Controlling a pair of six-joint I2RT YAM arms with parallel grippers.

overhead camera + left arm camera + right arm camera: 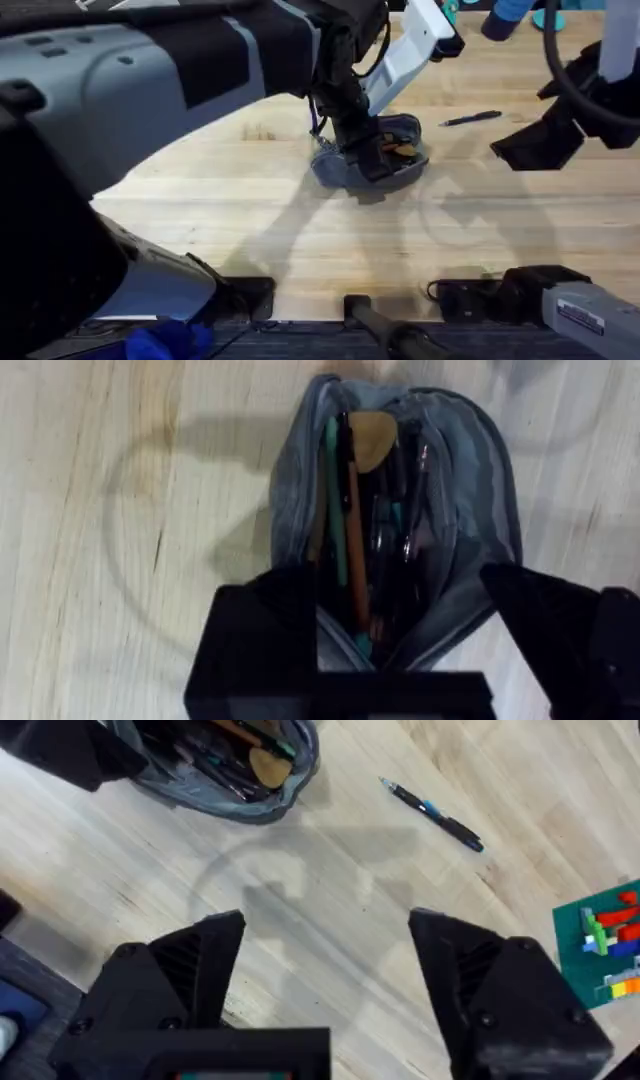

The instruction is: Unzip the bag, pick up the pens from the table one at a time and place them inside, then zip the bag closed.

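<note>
At the left of the overhead view, the left arm is seen reaching across to the bag (372, 155), which lies unzipped near the middle of the table (300, 240). The left end effector (400, 645) is held low over the open mouth, its fingers (265, 640) spread apart with nothing clamped between them; one finger appears to sit at the bag's rim, though contact cannot be confirmed. Inside the bag, an orange pen (352, 550) is seen lying lengthwise among several darker items against the grey lining. Further right, a dark pen (472, 118) is left on the table, well apart from the bag. At the far right, the right end effector (325, 980) is held above bare wood with its fingers wide apart and empty; the dark pen (432, 812) is seen ahead of it, near some coloured blocks (610, 945). Judged from here, several pens are stowed and one remains. The slim pen could be rolled away if it is pinched off-centre, and the bag could be dragged or tipped if the left fingers snag its fabric on withdrawal, so that the stowed items are spilled.
</note>
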